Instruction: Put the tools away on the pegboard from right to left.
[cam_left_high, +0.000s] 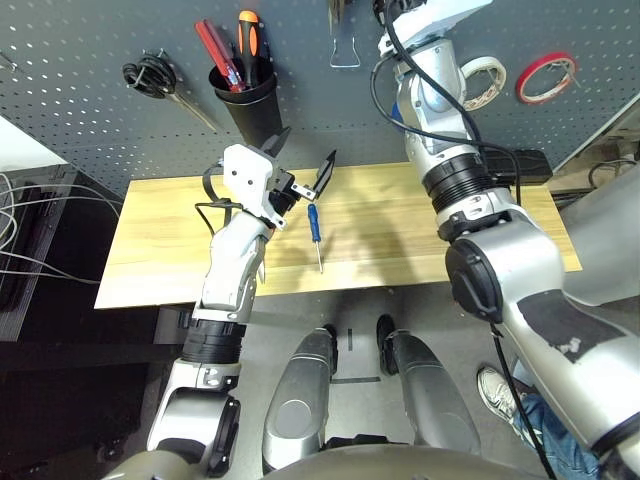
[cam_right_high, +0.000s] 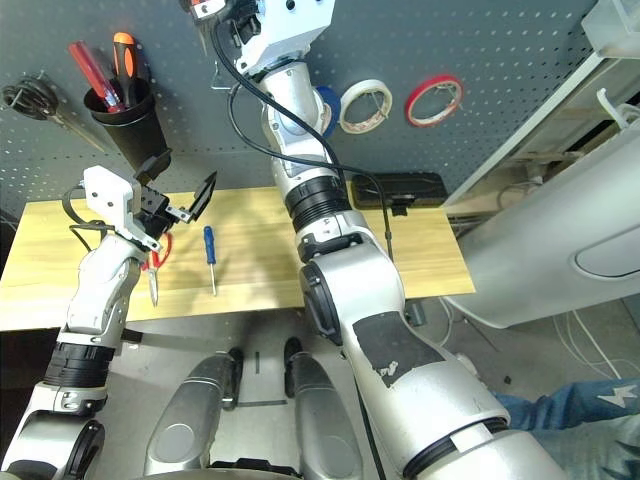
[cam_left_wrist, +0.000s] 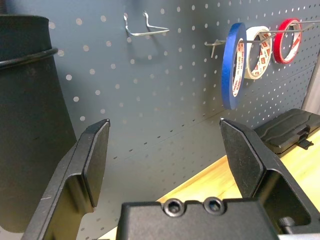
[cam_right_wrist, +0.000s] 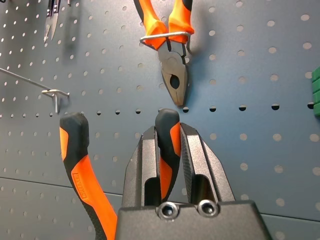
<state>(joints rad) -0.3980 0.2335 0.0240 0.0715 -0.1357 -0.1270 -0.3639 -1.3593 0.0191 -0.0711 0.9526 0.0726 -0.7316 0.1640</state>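
Note:
My right gripper (cam_right_wrist: 167, 129) is shut on one orange-and-black handle of the pliers (cam_right_wrist: 82, 170), held up against the top of the pegboard (cam_left_high: 90, 120). Their other handle stands free beside it. My left gripper (cam_left_high: 305, 160) hovers open and empty over the table, near the black cup (cam_left_high: 245, 90). The small blue-handled screwdriver (cam_left_high: 315, 228) lies on the wood just right of that gripper. The red-handled scissors (cam_right_high: 158, 255) lie partly under my left forearm. The blue tape ring (cam_left_wrist: 232, 65) hangs on a peg beside the white ring.
Another pair of pliers (cam_right_wrist: 174, 75) hangs head down in a wire hook near my right gripper. An empty wire hook (cam_left_high: 345, 55), white tape (cam_left_high: 482, 78), red tape (cam_left_high: 545, 77) and black-handled scissors (cam_left_high: 150, 78) are on the board. A black case (cam_left_high: 520, 165) sits at the table's back right.

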